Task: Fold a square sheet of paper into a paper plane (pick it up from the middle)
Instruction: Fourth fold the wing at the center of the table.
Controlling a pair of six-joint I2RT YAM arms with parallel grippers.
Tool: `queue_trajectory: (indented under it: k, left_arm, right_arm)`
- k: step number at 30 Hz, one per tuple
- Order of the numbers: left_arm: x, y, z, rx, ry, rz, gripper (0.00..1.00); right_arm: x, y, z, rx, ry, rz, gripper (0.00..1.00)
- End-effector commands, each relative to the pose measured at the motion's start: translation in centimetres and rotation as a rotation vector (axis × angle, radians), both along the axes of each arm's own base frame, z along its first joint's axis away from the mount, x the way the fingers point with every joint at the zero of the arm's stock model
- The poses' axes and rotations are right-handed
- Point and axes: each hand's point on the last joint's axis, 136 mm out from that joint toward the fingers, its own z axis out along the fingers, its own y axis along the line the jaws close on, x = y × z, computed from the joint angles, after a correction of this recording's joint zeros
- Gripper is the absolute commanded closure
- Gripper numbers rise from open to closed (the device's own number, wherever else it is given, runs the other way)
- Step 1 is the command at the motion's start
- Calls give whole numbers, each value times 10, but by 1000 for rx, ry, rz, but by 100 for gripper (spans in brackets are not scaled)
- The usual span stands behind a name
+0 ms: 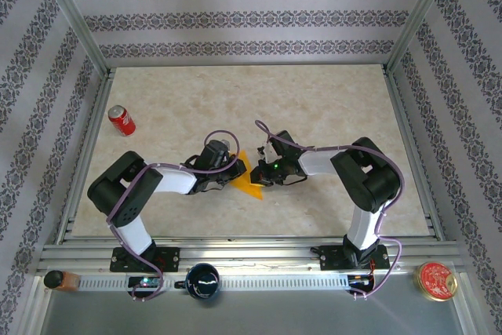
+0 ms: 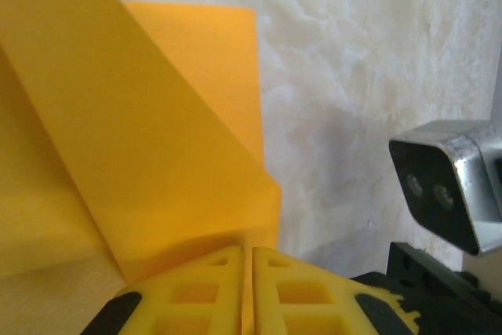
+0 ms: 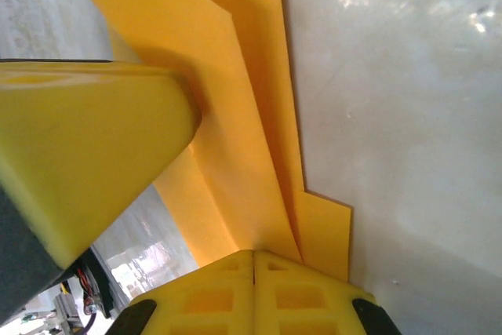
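The orange-yellow sheet of paper (image 1: 251, 183) is folded into layers with a pointed tip and is between both arms just above the table's middle. My left gripper (image 1: 235, 170) is at its left side. In the left wrist view the yellow fingertips (image 2: 227, 272) are slightly apart at the paper, and the folded flap (image 2: 157, 154) rises ahead of them. My right gripper (image 1: 263, 173) holds the right side. Its jaws (image 3: 253, 255) are shut on the paper (image 3: 235, 115), whose stacked layers fan out ahead. The left gripper's yellow finger (image 3: 78, 154) lies against the paper, close by.
A red soda can (image 1: 121, 120) lies at the far left of the marble-patterned table (image 1: 329, 107). Metal frame rails run along the table's sides. Along the near rail are a dark round object (image 1: 203, 280), a small bottle (image 1: 55, 278) and a red tin (image 1: 436, 280). The right wrist camera (image 2: 447, 186) sits close by.
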Motion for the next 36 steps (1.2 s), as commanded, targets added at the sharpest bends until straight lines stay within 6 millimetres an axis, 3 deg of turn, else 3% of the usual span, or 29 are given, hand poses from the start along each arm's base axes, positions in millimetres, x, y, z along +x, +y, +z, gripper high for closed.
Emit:
queue_trajectory:
  k: [1, 14, 23, 29, 36]
  left_arm:
    - [1, 8, -8, 21, 22, -39, 90]
    - [20, 61, -34, 102, 99, 56, 91]
    - [40, 95, -30, 168, 124, 95, 91]
    - [55, 102, -9, 190, 87, 94, 91]
    - [58, 86, 42, 131, -25, 55, 90]
  right_arm:
    - [-23, -33, -40, -182, 106, -7, 100]
    - [-31, -41, -47, -215, 118, 8, 100]
    - [-34, -45, -47, -242, 119, 30, 100]
    - [-36, -49, -46, -255, 118, 36, 100]
    - [-33, -48, -43, -250, 110, 35, 100]
